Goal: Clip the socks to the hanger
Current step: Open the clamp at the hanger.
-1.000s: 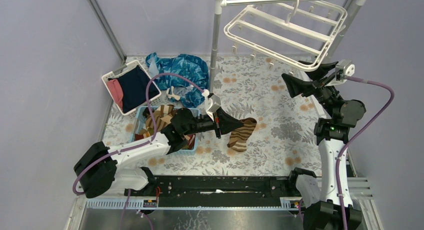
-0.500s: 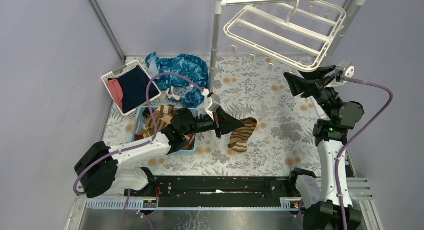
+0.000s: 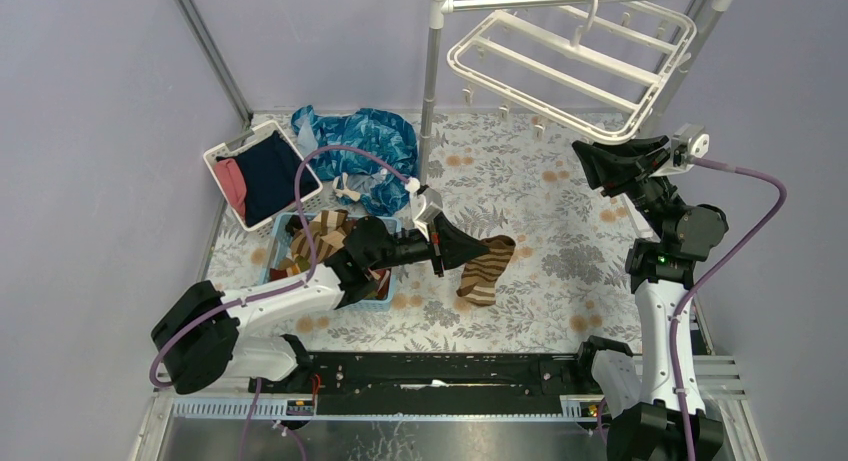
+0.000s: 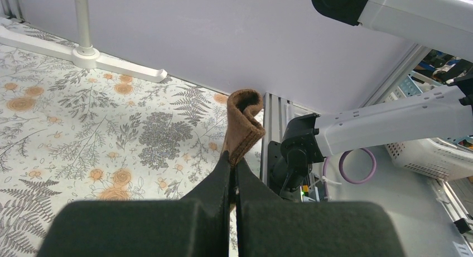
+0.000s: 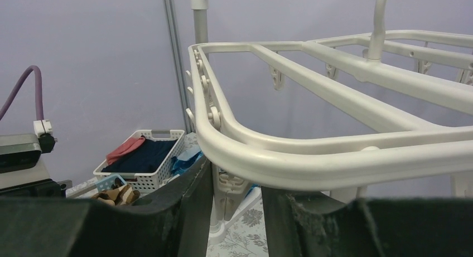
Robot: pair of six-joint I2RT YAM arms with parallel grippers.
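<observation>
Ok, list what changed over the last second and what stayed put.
The right gripper narrowed its jaws around a clip under the hanger's near rim; whether it grips the clip yet is unclear. Unchanged: the left gripper stays shut on the striped sock, and the hanger has not moved.

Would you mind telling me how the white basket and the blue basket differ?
The white basket holds navy and pink clothes; the blue basket holds brown striped socks. The white basket lies farther back and left; the blue basket lies nearer, partly hidden by the left arm. Both are rectangular.
</observation>
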